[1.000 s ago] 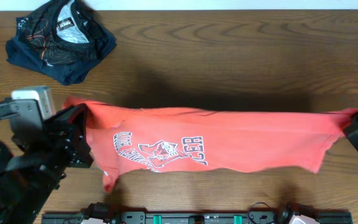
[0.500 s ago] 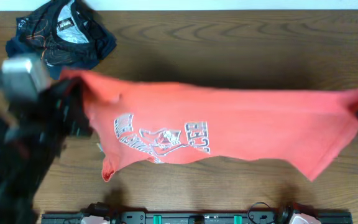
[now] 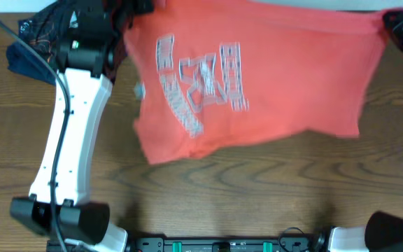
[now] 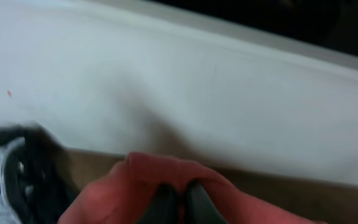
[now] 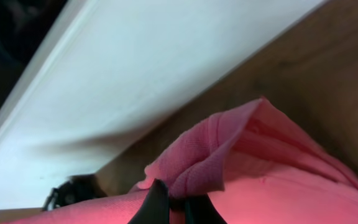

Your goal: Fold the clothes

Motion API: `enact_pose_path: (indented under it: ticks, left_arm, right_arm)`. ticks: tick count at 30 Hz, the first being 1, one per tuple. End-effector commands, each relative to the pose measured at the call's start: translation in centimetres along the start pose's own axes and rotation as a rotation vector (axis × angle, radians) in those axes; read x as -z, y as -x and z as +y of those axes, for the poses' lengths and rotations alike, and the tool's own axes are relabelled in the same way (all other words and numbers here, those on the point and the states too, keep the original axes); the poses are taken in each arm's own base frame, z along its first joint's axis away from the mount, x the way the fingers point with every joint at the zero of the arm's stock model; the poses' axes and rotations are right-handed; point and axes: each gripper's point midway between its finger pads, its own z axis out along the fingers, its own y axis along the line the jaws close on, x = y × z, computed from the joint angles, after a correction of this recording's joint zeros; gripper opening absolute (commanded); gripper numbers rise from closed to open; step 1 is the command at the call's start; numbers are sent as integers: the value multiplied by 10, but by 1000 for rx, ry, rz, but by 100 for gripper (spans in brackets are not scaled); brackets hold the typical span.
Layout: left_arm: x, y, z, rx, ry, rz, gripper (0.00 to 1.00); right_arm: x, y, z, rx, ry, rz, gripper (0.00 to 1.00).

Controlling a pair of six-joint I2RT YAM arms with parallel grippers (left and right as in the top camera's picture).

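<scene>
Your left gripper [image 4: 178,199] and right gripper [image 5: 170,202], each clamped on the coral-red T-shirt [image 3: 278,77], have swept it from the middle of the table [image 3: 257,203] to its far edge, where it hangs spread between them, probably ready to lay flat.

Inspector: Overhead view?
Assessor: Bright and evenly lit, no glare. Lettering [image 3: 201,77] on the T-shirt [image 3: 299,77] is smeared by motion blur. Faint shadows on the table [image 3: 257,196].
Inspector: Wrist views?
Assessor: Left soft and unfocused close up, right fairly sharp. The wall [image 4: 197,93] is bright, with one dark upper corner in each.
</scene>
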Motion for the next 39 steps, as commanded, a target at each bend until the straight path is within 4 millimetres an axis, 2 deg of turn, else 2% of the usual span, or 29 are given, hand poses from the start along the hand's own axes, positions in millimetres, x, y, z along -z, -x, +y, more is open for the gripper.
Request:
enact_pose_path:
  ticks: [1, 3, 5, 8, 11, 14, 17, 21, 23, 26, 28, 33, 39]
  left_arm:
    - [73, 111, -19, 26, -25, -304, 6]
    - [90, 131, -25, 8, -40, -359, 5]
    - [102, 141, -28, -7, -44, -383, 6]
    - [97, 127, -24, -16, -25, -322, 7]
    - [75, 92, -13, -28, 16, -189, 6]
    - [48, 46, 0, -45, 69, -17, 6]
    - [26, -11, 18, -64, 134, 193, 7]
    - [14, -87, 43, -59, 229, 476, 6]
    - [17, -121, 55, -41, 283, 611, 6]
    - [27, -152, 65, -41, 335, 746, 6]
    - [36, -167, 71, -45, 363, 822, 6]
    - [66, -188, 76, -34, 407, 971, 6]
    - [96, -226, 60, 23, 343, 1189, 6]
  right_arm:
    - [50, 48, 43, 78, 113, -155, 2]
    - [68, 63, 50, 113, 123, -213, 2]
    - [82, 71, 53, 135, 120, -244, 2]
    - [83, 64, 44, 154, 84, -215, 1]
    - [67, 44, 21, 148, -2, -120, 2]
    - [46, 22, -16, 110, -139, -13, 2]
    - [25, -12, -54, 42, -264, 134, 1]
    - [15, -46, -84, -19, -341, 267, 1]
    - [10, -65, -100, -45, -379, 332, 1]
    - [4, -94, -122, -81, -426, 427, 1]
    - [0, -116, -139, -112, -461, 494, 1]
    - [-11, -163, -176, -169, -523, 610, 1]
    - [-14, -197, -201, -222, -567, 674, 1]
